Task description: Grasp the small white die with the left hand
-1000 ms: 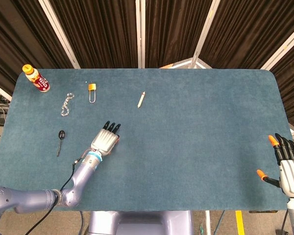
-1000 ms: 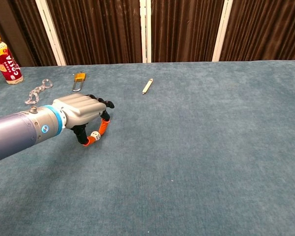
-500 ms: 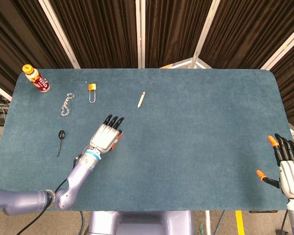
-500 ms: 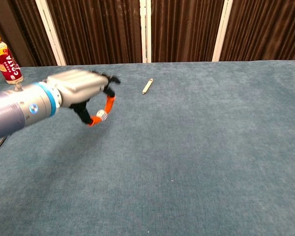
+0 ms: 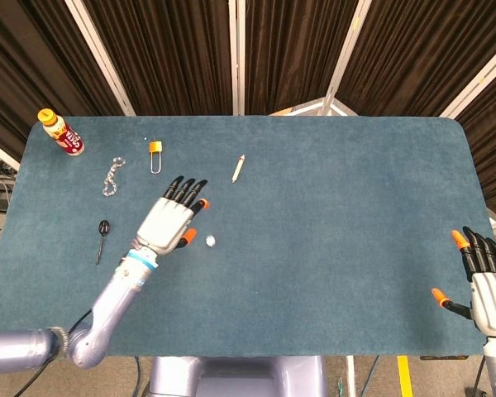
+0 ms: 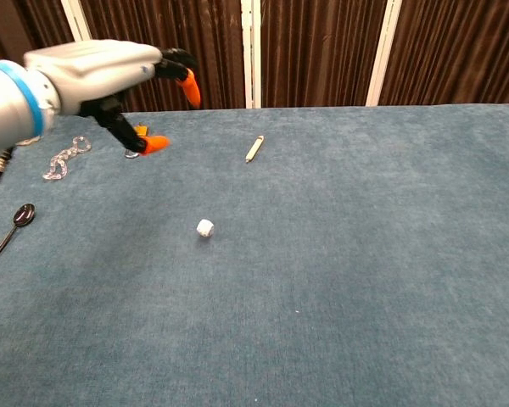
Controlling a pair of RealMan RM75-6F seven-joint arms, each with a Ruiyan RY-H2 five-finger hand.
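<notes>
The small white die (image 5: 210, 241) lies alone on the blue cloth, also seen in the chest view (image 6: 204, 227). My left hand (image 5: 171, 222) hovers well above the table, up and to the left of the die, with its fingers spread and nothing in it; the chest view shows the left hand (image 6: 110, 80) high near the top left. My right hand (image 5: 484, 281) hovers above the table's right edge with its fingers apart and holds nothing.
A pencil (image 5: 238, 168) lies beyond the die. An orange padlock (image 5: 155, 153), a clear chain (image 5: 112, 175), a black spoon (image 5: 102, 236) and a bottle (image 5: 60, 132) occupy the left part of the table (image 5: 339, 207).
My left hand rose from the cloth with the die pinched, then opened. The die dropped and now lies on the table to the right of the hand.
</notes>
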